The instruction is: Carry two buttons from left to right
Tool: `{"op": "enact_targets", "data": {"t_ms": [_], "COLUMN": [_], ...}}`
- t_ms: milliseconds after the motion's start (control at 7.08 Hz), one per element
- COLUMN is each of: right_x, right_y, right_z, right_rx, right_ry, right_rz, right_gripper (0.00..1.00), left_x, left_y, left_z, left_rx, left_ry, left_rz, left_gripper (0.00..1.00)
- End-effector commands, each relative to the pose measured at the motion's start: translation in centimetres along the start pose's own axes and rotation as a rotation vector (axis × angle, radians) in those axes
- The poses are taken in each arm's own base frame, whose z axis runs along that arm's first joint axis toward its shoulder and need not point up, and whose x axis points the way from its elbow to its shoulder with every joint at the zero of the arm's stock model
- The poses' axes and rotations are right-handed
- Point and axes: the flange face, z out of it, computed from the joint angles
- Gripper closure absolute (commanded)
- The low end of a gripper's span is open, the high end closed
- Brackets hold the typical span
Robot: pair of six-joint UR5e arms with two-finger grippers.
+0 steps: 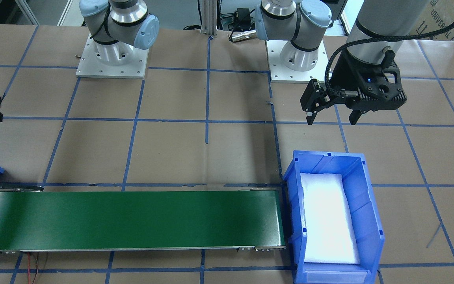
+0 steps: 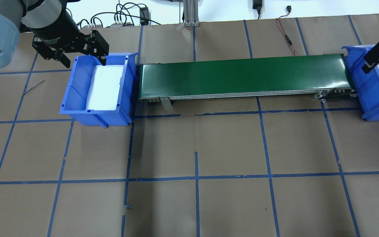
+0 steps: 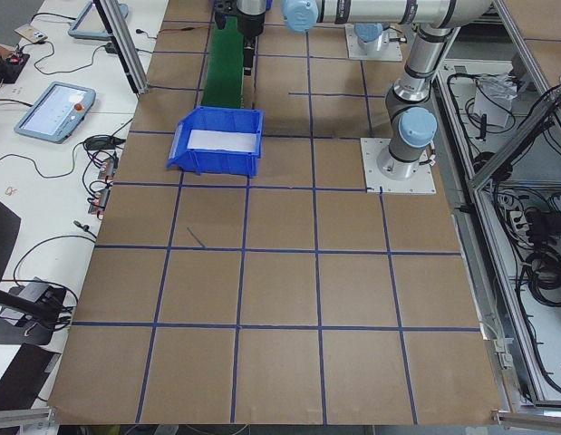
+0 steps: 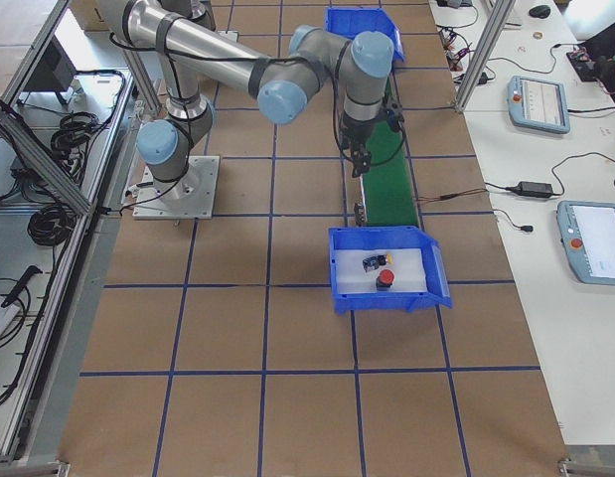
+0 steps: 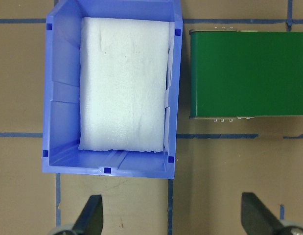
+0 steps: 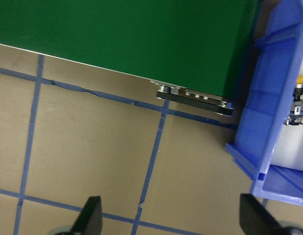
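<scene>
Both buttons lie in the right bin (image 4: 386, 303) on its pale lining. The yellow-capped button (image 4: 370, 262) is toward the belt end and the red-capped button (image 4: 384, 277) is just beside it, farther from the belt. I cannot tell whether they touch. The left bin (image 5: 58, 98) holds only its white foam pad (image 5: 124, 83). The green conveyor belt (image 2: 242, 74) between the two bins carries nothing. Judging by how things lie, the transport looks done.

The left hand (image 1: 331, 118) hangs above the table (image 2: 196, 204) just on the robot's side of the left bin. Its fingers are spread wide and grip nothing, probably a stand-off that keeps the bin's inside in plain sight. The right hand (image 6: 173, 218) hovers by the belt's right end, near the right bin. It too is wide and empty, and sits clear of the buttons, so it cannot knock them.
</scene>
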Motion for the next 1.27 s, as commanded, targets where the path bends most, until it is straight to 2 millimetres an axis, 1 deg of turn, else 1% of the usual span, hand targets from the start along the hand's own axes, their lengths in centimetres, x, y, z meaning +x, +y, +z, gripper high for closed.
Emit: {"op": "enact_targets", "data": {"t_ms": [0, 141, 283, 424, 565, 1130], "right_x": [-10.3, -15.7, -19.8, -21.2, -21.4, -21.4], "right_y": [-1.5, -2.4, -3.1, -3.1, -3.2, -3.3], "right_z": [-2.1, -2.5, -2.3, -2.1, -2.0, -1.9], "right_rx": [0.02, 0.035, 0.037, 0.033, 0.033, 0.038], "right_ry": [0.02, 0.025, 0.03, 0.026, 0.013, 0.015], "right_rz": [0.07, 0.093, 0.069, 0.111, 0.131, 0.145], "right_gripper": [0.0, 0.0, 0.0, 0.0, 0.0, 0.0], "left_x": [0.1, 0.1, 0.2, 0.3, 0.3, 1.0], "left_y": [0.2, 0.2, 0.4, 0.5, 0.9, 1.3], "left_z": [-0.3, -0.6, -0.8, -0.9, -1.3, -1.2], "left_rx": [-0.016, -0.017, -0.024, -0.03, -0.04, -0.071], "left_ry": [-0.004, -0.004, -0.002, -0.002, -0.002, -0.001], "left_rz": [-0.004, -0.002, -0.004, -0.002, -0.002, 0.012], "left_gripper": [0.0, 0.0, 0.0, 0.0, 0.0, 0.0]}}
